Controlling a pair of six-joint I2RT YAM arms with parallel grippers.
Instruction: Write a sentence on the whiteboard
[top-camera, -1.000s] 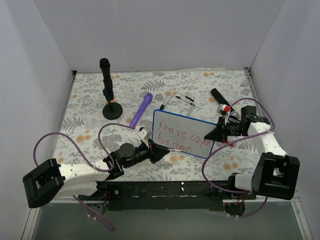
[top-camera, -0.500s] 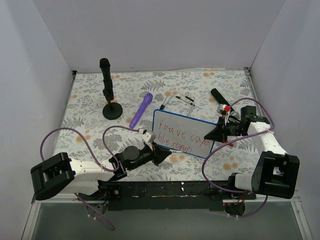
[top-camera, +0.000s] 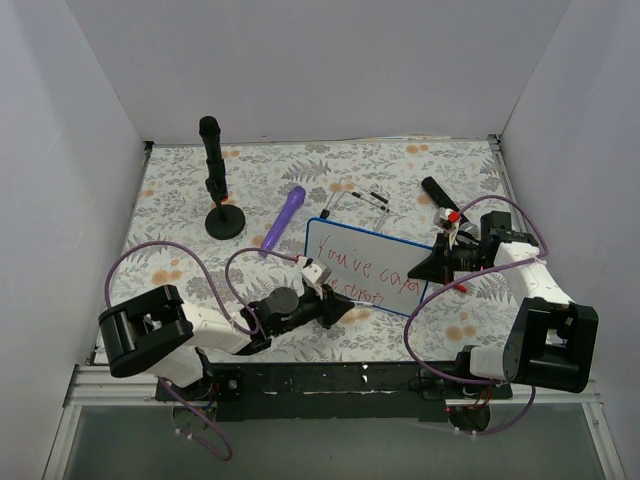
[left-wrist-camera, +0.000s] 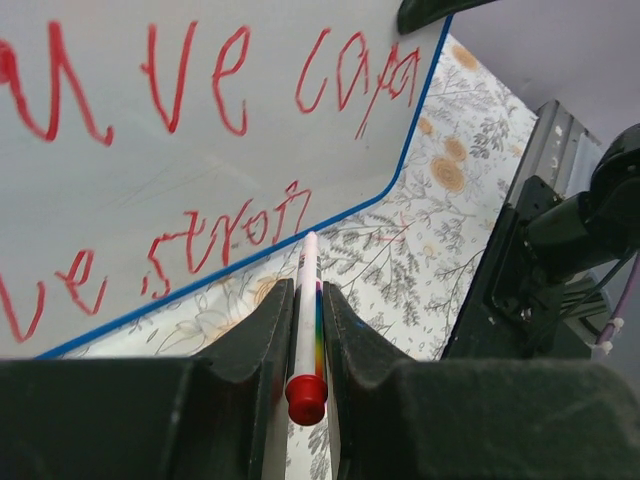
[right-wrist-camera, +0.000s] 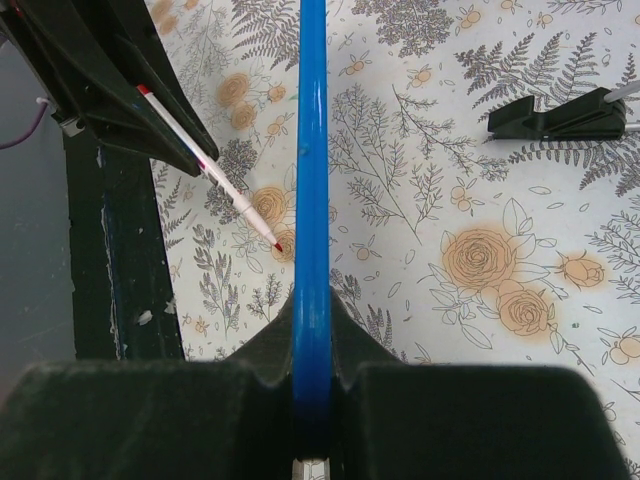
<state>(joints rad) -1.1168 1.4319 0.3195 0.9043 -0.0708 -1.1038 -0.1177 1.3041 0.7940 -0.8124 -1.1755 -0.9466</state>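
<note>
— Left gripper (left-wrist-camera: 307, 295)?
— Clamped on the marker (left-wrist-camera: 308, 325), tip at the whiteboard's (top-camera: 365, 262) near rim.
— Right gripper (right-wrist-camera: 312, 315)?
— Pinching the board's right edge. Board lies right of centre on the table (top-camera: 170, 240), the sentence (top-camera: 358, 276) in red across it.

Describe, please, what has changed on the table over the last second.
The left gripper, shut on the red marker, slid rightward along the near edge of the whiteboard, its arm swinging over with it. The right gripper stayed clamped on the board's right edge; the sentence looks unchanged.
</note>
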